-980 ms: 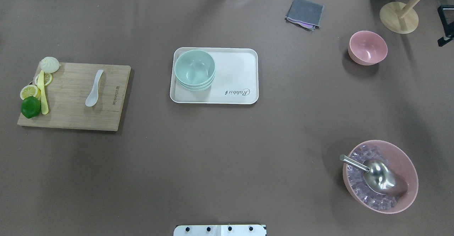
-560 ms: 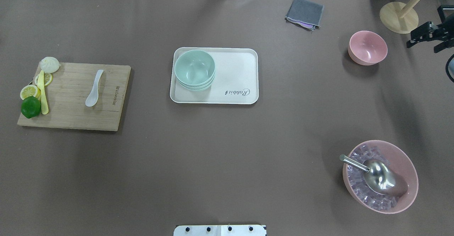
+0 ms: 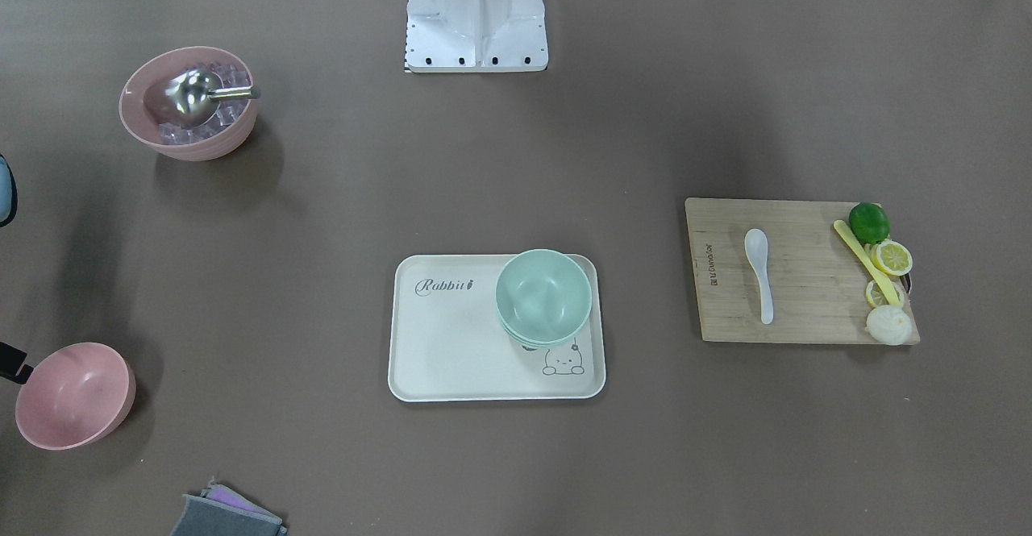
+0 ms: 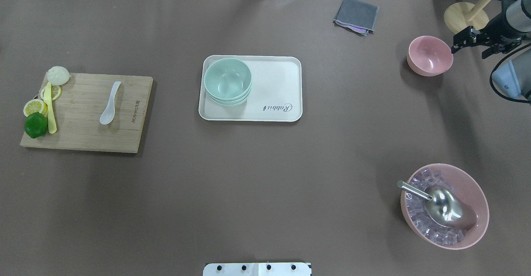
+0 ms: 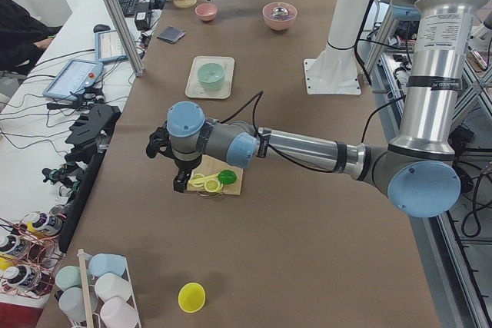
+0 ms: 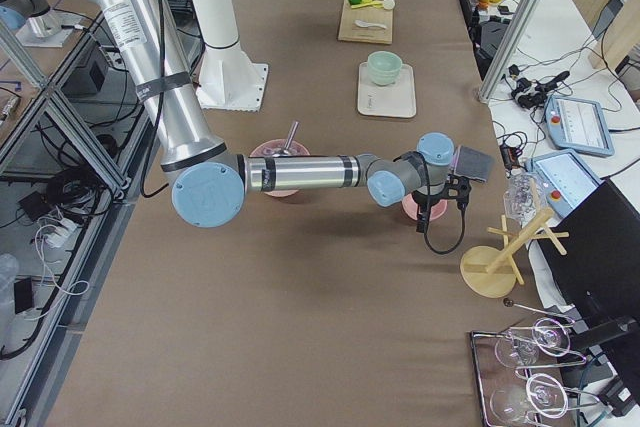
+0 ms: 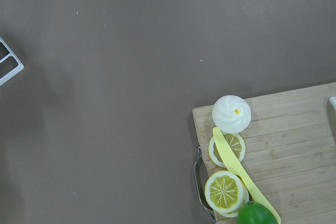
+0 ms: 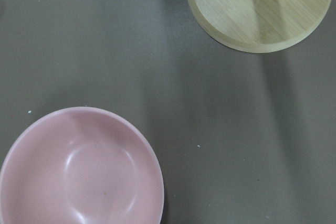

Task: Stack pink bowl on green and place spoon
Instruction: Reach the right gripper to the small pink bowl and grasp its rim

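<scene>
The plain pink bowl (image 4: pixel 430 55) stands upright on the table at the far right and fills the lower left of the right wrist view (image 8: pixel 81 169). My right gripper (image 4: pixel 468 45) hovers just right of it, its fingers apart and empty. The green bowl (image 4: pixel 227 79) tops a nested stack at the left end of a white tray (image 4: pixel 278 89). The white spoon (image 4: pixel 110 103) lies on a wooden cutting board (image 4: pixel 87 118) at the left. My left gripper (image 5: pixel 178 180) hangs over that board's outer end. I cannot tell whether it is open or shut.
Lemon slices, a lime (image 4: pixel 35 125), a white bun and a long yellow utensil lie on the board's left end. A pink bowl with clear cubes and a steel scoop (image 4: pixel 446 205) stands near right. A wooden stand (image 4: pixel 466 18) and a grey cloth (image 4: pixel 356 15) sit at the back.
My right arm has come in from the right edge and moved left toward the pink bowl. The bowls, the spoon and the tray have not moved.
</scene>
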Available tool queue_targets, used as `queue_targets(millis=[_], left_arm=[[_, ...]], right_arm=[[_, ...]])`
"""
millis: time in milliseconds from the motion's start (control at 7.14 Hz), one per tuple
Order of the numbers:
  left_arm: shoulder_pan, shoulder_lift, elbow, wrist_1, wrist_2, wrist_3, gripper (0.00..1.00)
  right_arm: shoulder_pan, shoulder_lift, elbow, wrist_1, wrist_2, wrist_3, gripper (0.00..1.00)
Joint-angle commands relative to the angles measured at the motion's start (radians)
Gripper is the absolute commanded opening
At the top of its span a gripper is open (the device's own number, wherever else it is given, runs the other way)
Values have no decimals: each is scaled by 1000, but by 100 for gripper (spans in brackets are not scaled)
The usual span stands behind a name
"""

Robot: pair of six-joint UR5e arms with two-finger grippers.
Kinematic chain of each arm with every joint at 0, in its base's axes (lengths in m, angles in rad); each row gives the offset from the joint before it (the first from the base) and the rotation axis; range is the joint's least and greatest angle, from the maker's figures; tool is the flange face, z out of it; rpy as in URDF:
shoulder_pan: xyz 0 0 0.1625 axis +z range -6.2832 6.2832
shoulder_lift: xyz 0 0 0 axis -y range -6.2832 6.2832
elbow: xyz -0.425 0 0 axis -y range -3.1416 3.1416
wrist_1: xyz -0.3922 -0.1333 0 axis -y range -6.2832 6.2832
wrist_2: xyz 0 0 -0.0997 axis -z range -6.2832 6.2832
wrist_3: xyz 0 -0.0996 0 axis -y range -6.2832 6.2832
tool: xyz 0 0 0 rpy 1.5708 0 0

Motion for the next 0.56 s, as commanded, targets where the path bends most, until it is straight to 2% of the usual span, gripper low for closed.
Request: queue_targets(millis=[0, 140, 280, 420], left_arm=[[1, 0, 3, 0, 0, -1, 98], [1, 0, 2, 2, -2, -1, 98], [1, 0, 2, 2, -2, -1, 98], [1, 2, 3, 2, -2, -1, 98]], right_arm=[[-36, 9, -19, 1, -15, 8, 100], [-52, 13, -26, 1, -27, 10, 100], [-52, 13, -28, 1, -29, 18, 89], [-53, 13, -33, 1, -29, 42, 57]])
